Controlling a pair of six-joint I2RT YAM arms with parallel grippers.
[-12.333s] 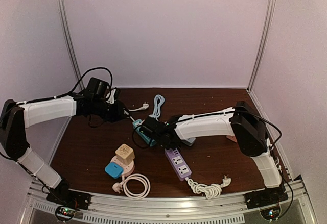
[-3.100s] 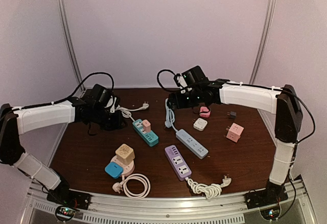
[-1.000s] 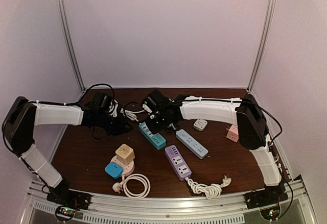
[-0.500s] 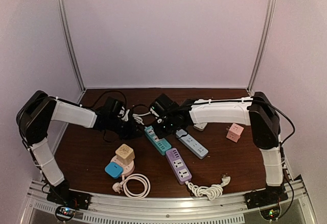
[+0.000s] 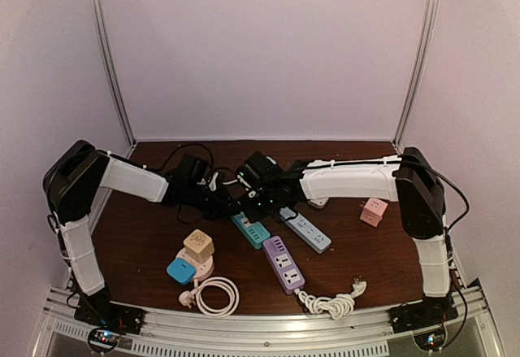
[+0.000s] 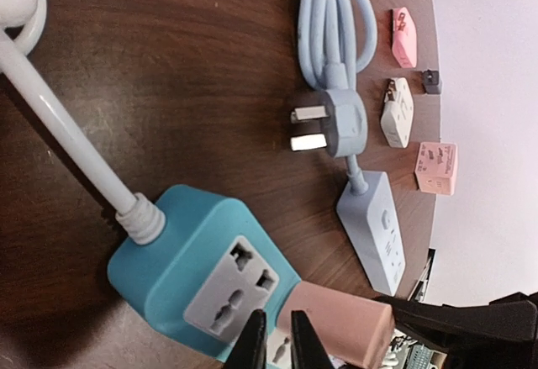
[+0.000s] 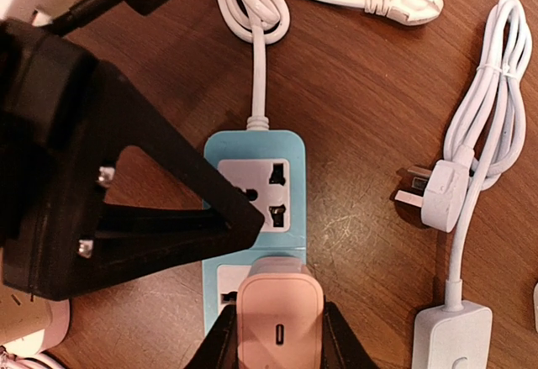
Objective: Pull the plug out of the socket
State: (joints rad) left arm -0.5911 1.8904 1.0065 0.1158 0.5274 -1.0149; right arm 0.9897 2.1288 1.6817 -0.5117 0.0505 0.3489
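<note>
A teal power strip (image 5: 252,230) lies mid-table with a pink plug (image 7: 279,317) seated in its second socket. My right gripper (image 7: 279,340) is shut on the pink plug, one finger on each side; in the top view it (image 5: 255,202) is over the strip's far end. My left gripper (image 6: 274,337) is shut, its tips close together and resting on the teal strip (image 6: 189,251) between the free socket and the pink plug (image 6: 345,327). From the right wrist view the left gripper (image 7: 244,218) overlaps the strip's left edge.
A grey-blue strip (image 5: 305,228) and a purple strip (image 5: 283,263) lie right of the teal one. A tan cube on a round pink socket (image 5: 195,247), a coiled white cable (image 5: 215,294) and a pink cube adapter (image 5: 373,211) are nearby. A grey-blue plug (image 6: 336,125) lies beyond.
My left arm has reached further right, bringing its gripper onto the teal strip beside the plug. My right gripper has stayed at the plug.
</note>
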